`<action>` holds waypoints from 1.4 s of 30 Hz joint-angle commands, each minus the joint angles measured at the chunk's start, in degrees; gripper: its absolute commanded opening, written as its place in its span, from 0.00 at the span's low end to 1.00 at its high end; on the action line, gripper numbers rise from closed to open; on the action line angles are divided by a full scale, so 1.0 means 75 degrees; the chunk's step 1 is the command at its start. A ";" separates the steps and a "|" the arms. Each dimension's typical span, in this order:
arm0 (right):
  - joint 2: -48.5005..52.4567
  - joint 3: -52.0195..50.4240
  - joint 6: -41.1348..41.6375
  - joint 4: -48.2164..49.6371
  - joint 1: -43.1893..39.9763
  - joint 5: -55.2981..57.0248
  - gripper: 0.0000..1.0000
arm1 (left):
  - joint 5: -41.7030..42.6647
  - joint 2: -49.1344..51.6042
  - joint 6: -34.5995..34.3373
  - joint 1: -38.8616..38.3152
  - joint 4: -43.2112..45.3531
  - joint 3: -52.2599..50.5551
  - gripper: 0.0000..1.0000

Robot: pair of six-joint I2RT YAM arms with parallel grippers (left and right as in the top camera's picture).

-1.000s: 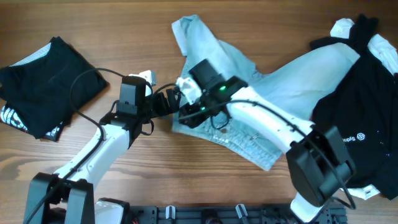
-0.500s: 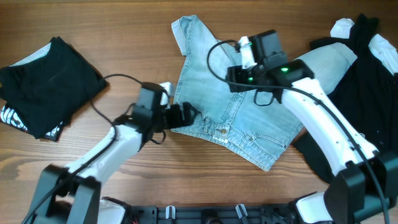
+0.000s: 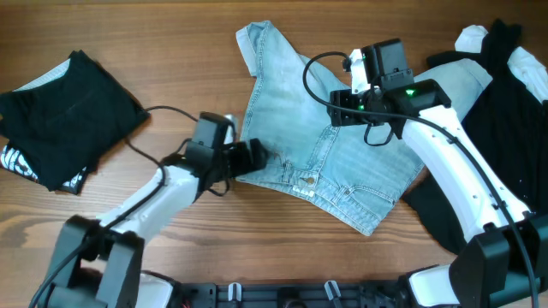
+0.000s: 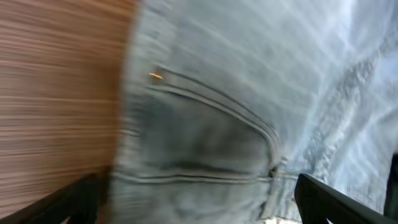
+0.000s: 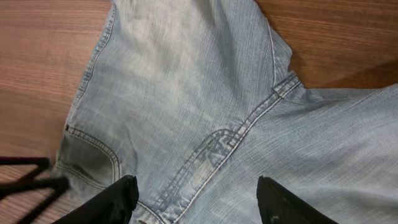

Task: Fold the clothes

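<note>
Wooden table: denim shorts lie between the left fingers.

Left hand, right hand (both agape)

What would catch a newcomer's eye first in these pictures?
The pale denim garment spread in the middle of the table, with the left gripper at its left edge and the right gripper open above it. A folded black garment lies far left; a black-and-white heap sits far right.
</note>
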 commanded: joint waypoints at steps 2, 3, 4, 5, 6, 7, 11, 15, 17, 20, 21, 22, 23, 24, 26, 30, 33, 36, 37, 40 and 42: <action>-0.0172 0.0055 0.0006 0.0009 -0.0003 0.0160 0.67 | -0.0393 -0.0565 -0.0099 0.0184 -0.0041 -0.0023 1.00; -0.0172 0.0055 0.0006 0.0017 -0.0003 0.0157 0.67 | -0.0434 -0.0484 -0.0102 0.0166 -0.0058 -0.0029 1.00; -0.0172 0.0055 0.0026 0.0020 -0.0003 0.0154 0.67 | -0.0446 -0.0271 -0.0105 0.0143 -0.0108 -0.0032 1.00; -0.0172 0.0055 0.0026 0.0017 -0.0003 0.0157 0.67 | -0.0446 -0.0137 -0.0108 0.0128 -0.0119 -0.0029 1.00; -0.0172 0.0055 0.0026 0.0015 -0.0003 0.0157 0.67 | -0.0446 0.0009 -0.0108 0.0099 -0.0122 -0.0032 1.00; -0.0172 0.0055 0.0026 -0.0006 -0.0003 0.0154 0.67 | -0.0446 0.0175 -0.0131 0.0070 -0.0122 -0.0029 1.00; -0.0172 0.0055 0.0020 -0.0038 -0.0003 0.0160 0.67 | -0.0213 0.0731 -0.0128 -0.0210 -0.0119 -0.0029 0.51; -0.0172 0.0055 0.0029 -0.0035 -0.0003 0.0388 0.67 | -0.0221 0.0554 -0.0044 -0.0169 -0.0297 0.0006 0.04; -0.0172 0.0055 0.0032 -0.0029 -0.0003 0.0583 0.70 | -0.0487 0.0277 0.0522 0.0201 -0.1148 0.0318 0.04; -0.0114 0.0055 0.0041 0.0131 -0.0003 0.0635 0.75 | -0.1985 -0.0251 0.1317 0.1332 -0.3756 0.1778 0.04; -0.0058 0.0055 0.0189 0.0262 -0.0003 0.0627 0.75 | -0.2119 -0.0335 0.1317 0.1708 -0.4398 0.2314 0.04; 0.0038 0.0055 0.0265 0.0478 -0.0003 0.0361 0.75 | -0.2017 -0.0388 0.1317 0.2075 -0.4902 0.2801 0.04; 0.0140 0.0055 0.0204 0.0685 -0.0003 -0.0047 0.74 | -0.1813 -0.0408 0.1314 0.2378 -0.5246 0.3179 0.04; 0.0242 0.0055 0.0181 0.0898 0.0000 -0.0498 0.74 | -0.1649 -0.0408 0.1314 0.2565 -0.5423 0.3378 0.04; 0.0609 0.0055 0.0207 0.1457 0.0006 -0.1416 0.74 | -0.1617 -0.0405 0.1311 0.2830 -0.5662 0.3480 0.04; 0.1515 0.0055 0.0312 0.2669 0.0137 -0.2757 0.77 | -0.2588 -0.0271 0.1311 0.2949 -0.5893 0.3474 0.04; 0.2221 0.0055 0.0761 0.3617 0.0315 -0.2879 0.86 | -0.3220 -0.0187 0.1276 0.2949 -0.5928 0.3474 0.07; 0.2908 0.0055 0.0898 0.4500 0.0519 -0.2914 0.90 | -0.3214 -0.0134 0.1279 0.2946 -0.5913 0.3471 0.08; 0.3209 0.0055 0.1055 0.4838 0.0600 -0.2862 0.91 | -0.3214 -0.0134 0.1279 0.2946 -0.5913 0.3471 0.08; 0.3789 0.0055 0.1434 0.5662 0.0714 -0.2827 0.91 | -0.3214 -0.0134 0.1282 0.2946 -0.5913 0.3471 0.08; 0.4074 0.0055 0.1725 0.6050 0.0755 -0.2836 0.90 | -0.3214 -0.0131 0.1279 0.2946 -0.5910 0.3471 0.08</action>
